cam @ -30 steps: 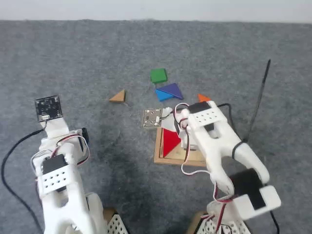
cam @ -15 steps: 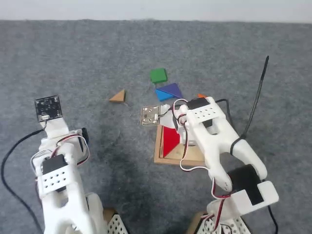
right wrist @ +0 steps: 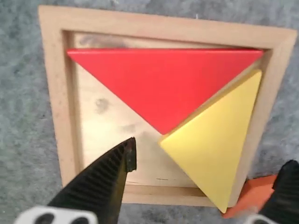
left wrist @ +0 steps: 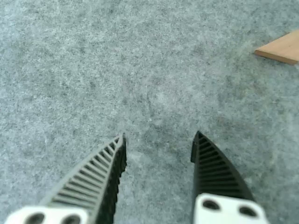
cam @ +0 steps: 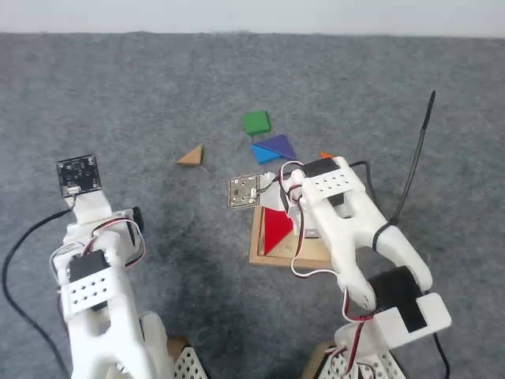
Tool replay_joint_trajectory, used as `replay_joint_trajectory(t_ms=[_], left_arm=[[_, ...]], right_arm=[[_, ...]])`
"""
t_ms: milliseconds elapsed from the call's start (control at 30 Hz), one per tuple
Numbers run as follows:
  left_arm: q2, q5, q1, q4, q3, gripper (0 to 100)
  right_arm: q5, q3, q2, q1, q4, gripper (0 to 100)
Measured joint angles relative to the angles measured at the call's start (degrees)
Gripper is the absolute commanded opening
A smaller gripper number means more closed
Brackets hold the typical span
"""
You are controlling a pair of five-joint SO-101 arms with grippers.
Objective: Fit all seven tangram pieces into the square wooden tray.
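One red triangle (right wrist: 163, 84) abuts a yellow triangle (right wrist: 217, 140) in wooden tray (right wrist: 51, 93), right hand (right wrist: 210, 156) spread.

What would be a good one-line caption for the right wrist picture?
Open right end effector above the wooden tray, which holds a red triangle and a yellow triangle.

Open grey carpet (cam: 158, 95) spans the upper left of the high view, with a tan triangle (cam: 190, 155) lying left of centre. At upper centre, a green square (cam: 256, 122), blue triangle (cam: 263, 153) and purple piece (cam: 280, 144) crowd together. The right arm (cam: 347, 221) overhangs the wooden tray (cam: 272, 258), where some floor lies bare beside the red triangle (right wrist: 163, 84) and yellow triangle (right wrist: 217, 140). The left arm (cam: 99, 292) fills the lower left.
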Motion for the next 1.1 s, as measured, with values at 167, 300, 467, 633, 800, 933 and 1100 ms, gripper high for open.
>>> replay_joint_trajectory(t_ms=[167,300,467,633,800,933,1100], left_arm=[[0.0,0.0,0.0,0.0,0.0,23],[0.0,0.0,0.0,0.0,0.0,23],[0.0,0.0,0.0,0.0,0.0,23],[0.0,-0.44,0.0,0.0,0.0,23],[0.0,-1.67,0.0,0.0,0.0,23],[0.0,-1.67,0.0,0.0,0.0,23],[0.0,-1.67,0.0,0.0,0.0,23]], right_arm=[[-5.36,0.0,-3.34,2.02,0.09,43.0],[-13.36,0.79,-11.96,4.48,2.73,36.0],[-22.51,8.62,-23.56,6.77,3.16,15.9],[-28.04,18.02,-29.98,10.37,-2.11,15.3],[-36.57,21.98,-29.98,13.01,-8.0,28.0],[-44.04,22.07,-26.46,13.8,-11.87,27.0],[-53.45,22.07,-17.76,13.63,-17.67,19.3]])
